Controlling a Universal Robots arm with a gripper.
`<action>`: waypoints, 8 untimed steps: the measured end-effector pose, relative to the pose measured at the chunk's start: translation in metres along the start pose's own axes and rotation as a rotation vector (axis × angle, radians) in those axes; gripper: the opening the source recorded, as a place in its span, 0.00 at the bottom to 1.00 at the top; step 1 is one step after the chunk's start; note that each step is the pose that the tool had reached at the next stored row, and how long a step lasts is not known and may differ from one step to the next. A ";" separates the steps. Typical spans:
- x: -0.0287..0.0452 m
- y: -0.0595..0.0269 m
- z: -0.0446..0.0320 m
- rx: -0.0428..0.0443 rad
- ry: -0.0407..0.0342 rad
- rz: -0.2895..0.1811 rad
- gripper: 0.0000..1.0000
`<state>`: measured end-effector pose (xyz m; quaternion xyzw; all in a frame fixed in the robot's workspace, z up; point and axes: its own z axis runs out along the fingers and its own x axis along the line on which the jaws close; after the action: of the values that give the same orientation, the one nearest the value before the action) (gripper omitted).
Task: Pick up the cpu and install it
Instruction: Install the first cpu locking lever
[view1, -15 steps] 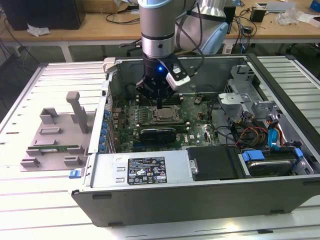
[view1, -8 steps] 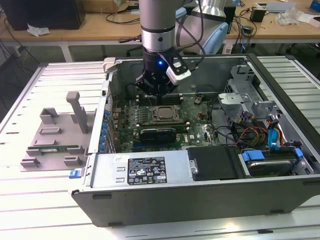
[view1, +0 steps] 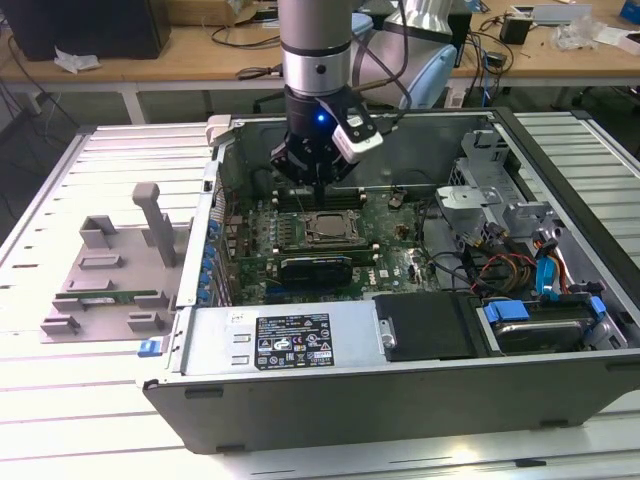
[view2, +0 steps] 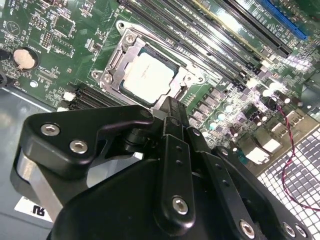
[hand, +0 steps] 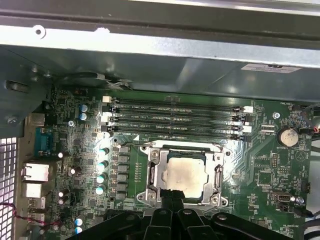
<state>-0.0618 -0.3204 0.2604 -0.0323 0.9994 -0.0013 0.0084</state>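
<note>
Black gripper (hand: 173, 196) fingers sit closest in both wrist views, pressed together with nothing between them, their tips just above one edge of the socket frame (hand: 154, 172). The cpu (hand: 186, 174) lies flat inside that frame on the green board (hand: 265, 165), beside the memory slots (hand: 175, 117), within the open computer case (view1: 400, 400).

Bright overhead room light, glare on ribbed table (view1: 60, 420) and case wall (hand: 150, 42), cpu (view2: 147, 75) lid washed pale, motherboard (hand: 265, 167) dimmer, shaded under arm (view1: 318, 60).
</note>
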 end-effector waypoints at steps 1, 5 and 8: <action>0.0008 0.0000 0.0000 0.0000 0.0000 0.000 0.11; 0.0107 0.0007 -0.0002 0.0000 -0.0003 0.000 0.11; 0.0190 0.0013 -0.0003 0.0000 -0.0008 0.000 0.11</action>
<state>-0.0809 -0.3203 0.2604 -0.0322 0.9994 -0.0013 0.0088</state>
